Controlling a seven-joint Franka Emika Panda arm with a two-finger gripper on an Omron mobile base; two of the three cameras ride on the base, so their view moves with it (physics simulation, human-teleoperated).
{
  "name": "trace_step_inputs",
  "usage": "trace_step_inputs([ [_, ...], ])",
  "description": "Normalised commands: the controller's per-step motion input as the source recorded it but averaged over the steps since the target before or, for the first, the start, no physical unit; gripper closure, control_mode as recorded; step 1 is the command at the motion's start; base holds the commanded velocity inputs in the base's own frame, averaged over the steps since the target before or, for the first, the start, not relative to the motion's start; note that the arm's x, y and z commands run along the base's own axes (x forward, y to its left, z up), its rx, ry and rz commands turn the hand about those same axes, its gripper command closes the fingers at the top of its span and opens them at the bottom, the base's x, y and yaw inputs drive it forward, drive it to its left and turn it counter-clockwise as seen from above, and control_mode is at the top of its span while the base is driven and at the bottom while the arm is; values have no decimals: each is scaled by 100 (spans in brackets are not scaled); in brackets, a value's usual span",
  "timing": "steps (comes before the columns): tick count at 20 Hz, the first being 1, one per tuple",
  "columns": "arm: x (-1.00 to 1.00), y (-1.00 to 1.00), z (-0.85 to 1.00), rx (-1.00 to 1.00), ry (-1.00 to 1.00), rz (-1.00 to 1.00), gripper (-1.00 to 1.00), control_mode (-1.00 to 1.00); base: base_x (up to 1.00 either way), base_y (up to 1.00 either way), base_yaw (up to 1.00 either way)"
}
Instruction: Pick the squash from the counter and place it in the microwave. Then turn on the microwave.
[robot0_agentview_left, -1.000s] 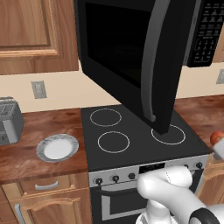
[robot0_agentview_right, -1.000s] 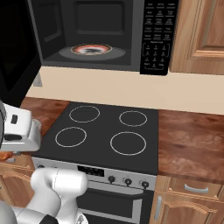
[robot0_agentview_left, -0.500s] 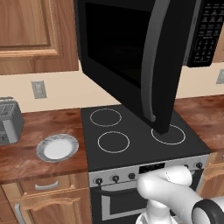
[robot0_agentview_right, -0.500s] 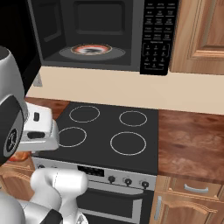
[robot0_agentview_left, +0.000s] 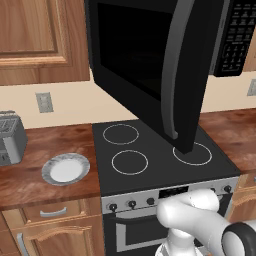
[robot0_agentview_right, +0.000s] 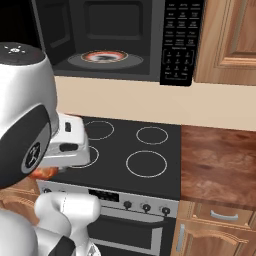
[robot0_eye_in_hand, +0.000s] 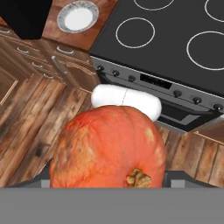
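Squash (robot0_eye_in_hand: 109, 146) fills pincer (robot0_eye_in_hand: 109, 181) in hand view.

Plate (robot0_agentview_left: 65, 169) on counter (robot0_agentview_left: 45, 177) left of stovetop (robot0_agentview_left: 155, 150); microwave (robot0_agentview_right: 115, 37) above stovetop.

There is one squash (robot0_eye_in_hand: 108, 146), orange-red with a brown stem, and one white plate (robot0_agentview_left: 65, 169) with a grey rim on the wooden counter (robot0_agentview_left: 45, 180). One microwave (robot0_agentview_right: 122, 40) hangs with its door open, holding one round turntable (robot0_agentview_right: 105, 57) and carrying one keypad (robot0_agentview_right: 182, 42) and one long curved handle (robot0_agentview_left: 174, 75). Below it sits one black stovetop (robot0_agentview_left: 155, 155) with four white rings over one oven (robot0_agentview_right: 125, 222), and there is one grey toaster (robot0_agentview_left: 10, 144) and one wall socket (robot0_agentview_left: 44, 102) at the left.
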Motion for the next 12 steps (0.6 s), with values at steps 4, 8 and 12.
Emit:
trace_step_inputs([
  [4,25,-21,2,0,-5,0,100,-100,0,0,0],
  [8,27,-20,3,0,-6,0,100,-100,0,0,0],
  [12,26,-16,2,0,-11,0,100,-100,0,0,0],
])
